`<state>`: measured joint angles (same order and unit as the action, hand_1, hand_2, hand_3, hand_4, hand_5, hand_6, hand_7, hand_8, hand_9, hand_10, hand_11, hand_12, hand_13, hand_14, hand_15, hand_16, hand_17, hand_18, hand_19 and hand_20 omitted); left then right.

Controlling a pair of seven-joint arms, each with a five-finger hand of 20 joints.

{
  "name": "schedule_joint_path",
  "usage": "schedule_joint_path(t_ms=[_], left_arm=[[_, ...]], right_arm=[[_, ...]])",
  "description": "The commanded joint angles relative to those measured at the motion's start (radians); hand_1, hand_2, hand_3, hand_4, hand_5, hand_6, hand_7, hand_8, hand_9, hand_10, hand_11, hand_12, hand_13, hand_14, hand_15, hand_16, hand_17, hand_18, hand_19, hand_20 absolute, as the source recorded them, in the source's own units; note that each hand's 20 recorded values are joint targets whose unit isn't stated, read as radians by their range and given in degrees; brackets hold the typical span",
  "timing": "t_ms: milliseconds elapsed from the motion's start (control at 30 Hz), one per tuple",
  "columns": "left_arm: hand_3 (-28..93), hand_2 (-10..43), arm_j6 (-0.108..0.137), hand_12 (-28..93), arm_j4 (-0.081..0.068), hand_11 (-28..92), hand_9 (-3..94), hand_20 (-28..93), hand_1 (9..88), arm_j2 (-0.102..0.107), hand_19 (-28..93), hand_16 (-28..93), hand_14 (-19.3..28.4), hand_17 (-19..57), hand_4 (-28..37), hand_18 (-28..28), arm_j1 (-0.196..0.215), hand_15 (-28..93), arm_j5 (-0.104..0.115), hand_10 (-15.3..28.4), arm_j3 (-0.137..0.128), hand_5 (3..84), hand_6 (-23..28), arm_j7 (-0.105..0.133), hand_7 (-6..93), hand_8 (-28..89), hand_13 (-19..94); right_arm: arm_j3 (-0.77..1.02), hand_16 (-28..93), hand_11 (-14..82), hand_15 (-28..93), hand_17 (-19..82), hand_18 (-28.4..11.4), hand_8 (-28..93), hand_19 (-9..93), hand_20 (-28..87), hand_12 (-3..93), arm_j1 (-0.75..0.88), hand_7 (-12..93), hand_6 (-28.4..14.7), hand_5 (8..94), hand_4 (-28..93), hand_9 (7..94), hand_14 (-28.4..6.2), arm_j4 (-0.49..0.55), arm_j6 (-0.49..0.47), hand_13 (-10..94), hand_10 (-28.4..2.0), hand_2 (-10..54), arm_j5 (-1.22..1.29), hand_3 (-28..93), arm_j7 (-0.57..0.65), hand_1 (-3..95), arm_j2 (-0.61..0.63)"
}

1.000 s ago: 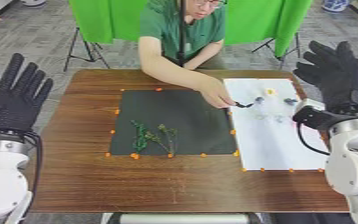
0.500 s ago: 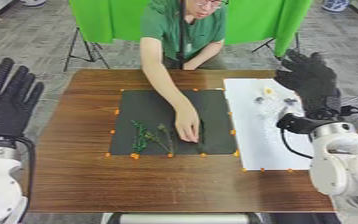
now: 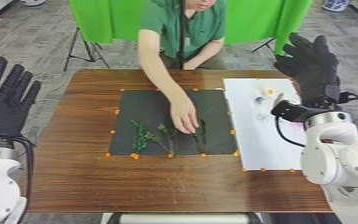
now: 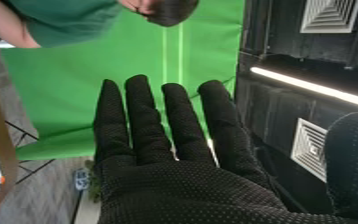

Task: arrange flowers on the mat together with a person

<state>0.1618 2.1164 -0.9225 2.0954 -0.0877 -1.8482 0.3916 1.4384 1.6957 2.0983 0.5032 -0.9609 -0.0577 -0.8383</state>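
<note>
White arms, black cables, dotted black fabric on each hand [image 3: 310, 67] (snug gloves)

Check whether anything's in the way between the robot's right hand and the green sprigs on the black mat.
Yes, a person's hand: it is over the black mat, between the right hand and the green sprigs. A straight reach would likely meet it.

No lettering (nor any number) can be read on anything here.

Person's hand [image 3: 182, 116], green stem [image 3: 202, 134] moved from white sheet [image 3: 262, 147] onto black mat [image 3: 138, 107].
</note>
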Motion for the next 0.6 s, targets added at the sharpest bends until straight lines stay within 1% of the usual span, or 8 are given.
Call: schedule_joint_path(t_ms=[33, 100, 200, 300, 467, 500, 567, 600], left_arm=[[58, 15.0, 0.024, 6, -0.014, 11, 29.5, 9, 27.2, 0.012, 21, -7, 9.3, -4.4, -28.3, 9.7, -0.014, 13, -0.018, 13.1, 0.020, 35.4, 6.3, -0.029, 8.0, -9, 16], [62, 14.2, 0.014, 6, -0.014, 12, 29.7, 9, 26.1, 0.007, 21, -7, 9.4, -4.4, -28.3, 9.8, -0.021, 13, -0.008, 13.4, 0.033, 36.3, 6.7, -0.025, 7.9, -8, 16], [63, 13.7, 0.007, 6, -0.016, 12, 29.8, 9, 26.3, 0.007, 21, -8, 9.4, -4.4, -28.3, 9.8, -0.035, 13, -0.017, 13.4, 0.049, 36.6, 6.8, -0.032, 8.0, -8, 16], [63, 13.6, 0.008, 6, -0.010, 12, 29.8, 9, 26.1, 0.010, 21, -8, 9.5, -4.4, -28.3, 9.8, -0.023, 13, -0.027, 13.4, 0.040, 36.9, 6.9, -0.031, 8.1, -8, 16], [64, 13.4, 0.012, 6, -0.006, 12, 30.1, 9, 26.4, 0.005, 21, -8, 9.6, -4.4, -28.3, 9.8, -0.013, 14, -0.018, 13.5, 0.034, 37.4, 6.9, -0.021, 8.2, -8, 16], [64, 13.4, 0.011, 6, -0.005, 12, 30.2, 9, 26.4, 0.006, 21, -8, 9.6, -4.4, -28.3, 9.8, -0.013, 14, -0.019, 13.5, 0.034, 37.6, 6.9, -0.018, 8.1, -8, 16], [64, 13.3, 0.009, 6, -0.002, 12, 30.2, 8, 26.5, 0.004, 21, -8, 9.6, -4.4, -28.3, 9.8, -0.006, 14, -0.020, 13.5, 0.029, 37.6, 6.9, -0.015, 8.1, -8, 16], [64, 13.3, 0.009, 6, -0.005, 12, 30.2, 8, 26.4, 0.004, 21, -8, 9.7, -4.4, -28.3, 9.8, -0.010, 14, -0.020, 13.4, 0.030, 37.6, 6.9, -0.018, 8.1, -8, 16]], right_arm=[[-0.096, 24, 3.4, 16, 9, -19.5, -6, 37, 13, 17.0, -0.083, 8, -5.9, 36.4, -28, 36.8, -17.8, 0.011, 0.062, 29, -16.7, 14.5, -0.045, 66, 0.045, 6.8, 0.016], [-0.116, 24, 3.4, 16, 9, -19.5, -6, 37, 13, 17.2, -0.096, 8, -6.0, 35.7, -28, 36.5, -17.9, 0.015, 0.085, 29, -17.4, 13.9, -0.050, 67, 0.053, 7.4, 0.025], [-0.137, 24, 3.2, 16, 9, -19.5, -6, 37, 13, 17.4, -0.103, 8, -6.1, 35.3, -28, 35.9, -18.0, 0.020, 0.093, 28, -18.0, 12.9, -0.053, 69, 0.024, 7.3, 0.039], [-0.186, 25, 3.1, 15, 9, -19.4, -6, 36, 13, 17.6, -0.140, 8, -6.0, 34.8, -27, 35.6, -17.7, 0.020, 0.130, 28, -18.0, 12.2, -0.080, 70, 0.041, 7.6, 0.044], [-0.271, 25, 2.9, 14, 9, -19.3, -6, 35, 13, 17.8, -0.197, 8, -6.0, 34.6, -26, 35.0, -17.4, 0.030, 0.204, 28, -18.1, 10.9, -0.133, 70, 0.115, 9.3, 0.029], [-0.287, 25, 2.9, 14, 9, -19.3, -6, 35, 13, 17.9, -0.211, 8, -6.0, 34.6, -26, 35.0, -17.5, 0.037, 0.219, 28, -18.2, 10.6, -0.158, 70, 0.162, 9.8, 0.028], [-0.346, 26, 2.8, 14, 9, -19.2, -6, 35, 13, 17.9, -0.275, 8, -6.1, 34.7, -25, 34.9, -17.4, 0.045, 0.272, 27, -18.3, 7.9, -0.395, 70, 0.425, 14.0, 0.018], [-0.361, 25, 2.8, 14, 8, -19.1, -6, 35, 13, 17.9, -0.289, 9, -6.3, 35.6, -24, 34.9, -17.2, 0.039, 0.246, 26, -18.3, 6.1, -0.531, 69, 0.522, 17.7, 0.013]])
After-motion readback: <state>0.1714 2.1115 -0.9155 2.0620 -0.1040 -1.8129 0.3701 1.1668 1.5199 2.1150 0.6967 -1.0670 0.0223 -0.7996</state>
